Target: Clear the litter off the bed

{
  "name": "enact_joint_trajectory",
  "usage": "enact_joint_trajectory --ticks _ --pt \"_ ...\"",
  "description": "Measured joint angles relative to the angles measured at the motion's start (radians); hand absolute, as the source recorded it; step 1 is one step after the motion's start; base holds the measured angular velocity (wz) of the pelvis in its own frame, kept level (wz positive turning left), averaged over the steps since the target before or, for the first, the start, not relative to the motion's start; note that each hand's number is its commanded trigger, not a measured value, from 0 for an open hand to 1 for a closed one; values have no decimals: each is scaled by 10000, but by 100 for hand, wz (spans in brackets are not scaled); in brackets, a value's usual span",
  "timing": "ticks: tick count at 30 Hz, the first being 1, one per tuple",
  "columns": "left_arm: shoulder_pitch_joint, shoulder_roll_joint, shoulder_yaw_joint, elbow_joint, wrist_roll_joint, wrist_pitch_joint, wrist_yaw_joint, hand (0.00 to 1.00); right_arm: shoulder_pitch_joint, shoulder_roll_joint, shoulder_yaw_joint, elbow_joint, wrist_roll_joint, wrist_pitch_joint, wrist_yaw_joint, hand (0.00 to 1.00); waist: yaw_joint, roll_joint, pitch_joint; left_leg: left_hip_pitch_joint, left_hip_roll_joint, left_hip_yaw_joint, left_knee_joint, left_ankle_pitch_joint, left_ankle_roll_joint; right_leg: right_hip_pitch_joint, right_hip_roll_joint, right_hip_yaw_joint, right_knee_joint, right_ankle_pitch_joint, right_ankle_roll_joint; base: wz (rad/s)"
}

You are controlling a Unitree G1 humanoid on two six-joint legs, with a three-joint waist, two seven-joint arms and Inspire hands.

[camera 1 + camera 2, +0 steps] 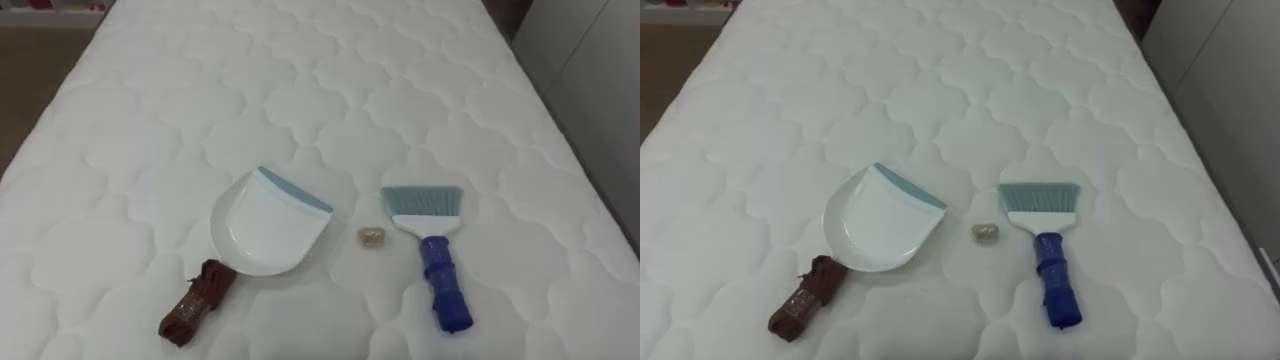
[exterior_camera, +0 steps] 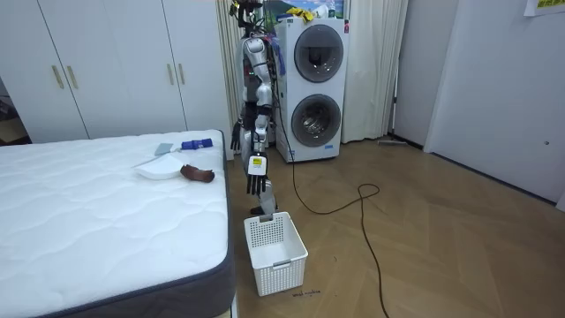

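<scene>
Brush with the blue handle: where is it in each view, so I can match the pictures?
Left eye view: brush lower right of centre, bristles pointing away from the robot.
Right eye view: brush low, just right of centre, same pose.
Room view: brush upper left, near the mattress edge closest to the robot.
Shared landmark: the white dustpan, beside the brush on the robot's left.

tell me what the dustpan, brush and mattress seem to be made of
Dustpan: smooth glossy white plastic, going by its sheen; blue-grey lip maybe rubber; brown handle wrapped in something like tape. Brush: pale blue-grey synthetic-looking bristles, white plastic head, blue handle with a creased wrap. Mattress: matte white quilted fabric, stitched in puffs.
</scene>
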State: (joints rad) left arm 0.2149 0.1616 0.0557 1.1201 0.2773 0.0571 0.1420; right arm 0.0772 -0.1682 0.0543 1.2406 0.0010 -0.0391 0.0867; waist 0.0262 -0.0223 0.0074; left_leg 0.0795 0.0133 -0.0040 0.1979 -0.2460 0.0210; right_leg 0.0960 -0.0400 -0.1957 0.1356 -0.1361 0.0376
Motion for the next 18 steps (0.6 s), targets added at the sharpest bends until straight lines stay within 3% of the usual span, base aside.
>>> enact_joint_trajectory --ticks 9,18 --pt "-59 8 40 -225 -75 -293 174 0 9 5 9 11 -24 -116 -95 0 2 -50 -14 -21 -39 29 2 2 6 -29 -32 17 0 0 0 0" --pt "-413 27 462 -292 -141 -1232 1069 0 21 6 2 96 13 -350 -114 0 38 -109 -52 19 -39 90 -6 4 9 -42 -32 55 -5 0 0 -2"
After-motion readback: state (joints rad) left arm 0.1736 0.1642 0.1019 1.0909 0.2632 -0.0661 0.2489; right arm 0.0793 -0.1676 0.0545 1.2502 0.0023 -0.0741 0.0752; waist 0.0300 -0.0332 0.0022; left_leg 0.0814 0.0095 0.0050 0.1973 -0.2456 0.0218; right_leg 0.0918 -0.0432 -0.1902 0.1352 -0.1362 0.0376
